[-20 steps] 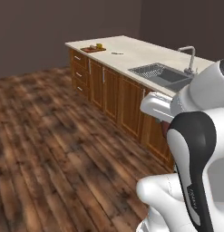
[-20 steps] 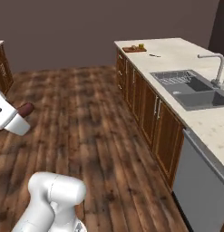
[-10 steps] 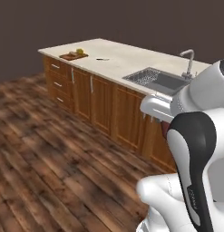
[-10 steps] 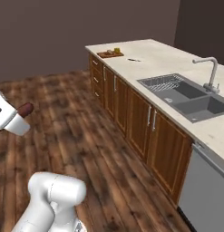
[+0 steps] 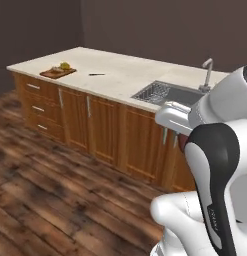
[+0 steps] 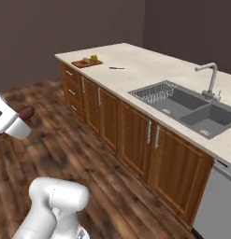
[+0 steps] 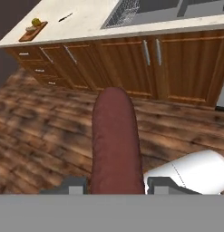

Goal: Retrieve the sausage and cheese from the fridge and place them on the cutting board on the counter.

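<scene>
My gripper (image 7: 117, 186) is shut on the sausage (image 7: 115, 144), a dark reddish-brown cylinder that sticks out past the fingertips (image 7: 77, 186). From the right base view the gripper (image 6: 18, 122) hangs at the left edge over the floor, with the sausage tip (image 6: 26, 113) poking out. The cutting board (image 5: 57, 72) lies on the far left end of the counter (image 5: 125, 75), well away from the gripper. The yellow cheese (image 5: 65, 65) rests on the cutting board (image 6: 86, 62), and the cheese (image 7: 36, 21) shows small at the top left of the hand view. The fridge is out of view.
A small dark knife (image 5: 96, 74) lies on the counter right of the board. A double sink (image 6: 184, 101) with a dish rack and faucet (image 6: 210, 78) sits further right. Brown cabinets (image 6: 131, 135) line the front, with a grey dishwasher (image 6: 216, 200) at the right end. Wooden floor (image 5: 55, 190) lies between me and the counter.
The base has moved, so the counter has shifted in both base views and looks nearer. The sausage stays in the shut gripper.
</scene>
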### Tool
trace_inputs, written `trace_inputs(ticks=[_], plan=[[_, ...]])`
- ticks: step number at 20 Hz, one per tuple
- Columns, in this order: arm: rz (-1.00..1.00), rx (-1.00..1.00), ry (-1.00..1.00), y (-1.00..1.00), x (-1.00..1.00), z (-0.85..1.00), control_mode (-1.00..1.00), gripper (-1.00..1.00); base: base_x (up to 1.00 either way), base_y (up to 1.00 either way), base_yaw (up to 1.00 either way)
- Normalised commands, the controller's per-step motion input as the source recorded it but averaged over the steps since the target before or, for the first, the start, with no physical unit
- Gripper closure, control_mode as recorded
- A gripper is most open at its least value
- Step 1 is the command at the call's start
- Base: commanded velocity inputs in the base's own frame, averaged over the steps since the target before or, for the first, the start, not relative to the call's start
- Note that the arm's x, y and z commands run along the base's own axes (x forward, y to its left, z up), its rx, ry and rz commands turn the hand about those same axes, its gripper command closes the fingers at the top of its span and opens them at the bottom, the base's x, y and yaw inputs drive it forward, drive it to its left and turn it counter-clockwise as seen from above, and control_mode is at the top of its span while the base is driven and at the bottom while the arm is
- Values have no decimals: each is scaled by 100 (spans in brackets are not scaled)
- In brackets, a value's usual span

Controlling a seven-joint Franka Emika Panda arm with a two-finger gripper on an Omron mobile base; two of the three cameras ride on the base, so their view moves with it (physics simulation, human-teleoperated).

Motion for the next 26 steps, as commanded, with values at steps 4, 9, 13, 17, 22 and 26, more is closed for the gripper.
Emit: trace_inputs(ticks=[4, 9, 13, 17, 22, 26], plan=[[0, 0, 0, 0, 0, 0, 100, 100, 100, 100, -37], [0, 0, 0, 0, 0, 0, 100, 100, 100, 100, -34], [0, 0, 0, 0, 0, 0, 100, 100, 100, 100, -40], [0, 0, 0, 0, 0, 0, 100, 100, 100, 100, -47], [0, 0, 0, 0, 0, 0, 100, 100, 100, 100, -40], [0, 0, 0, 0, 0, 0, 100, 100, 89, 100, -32]])
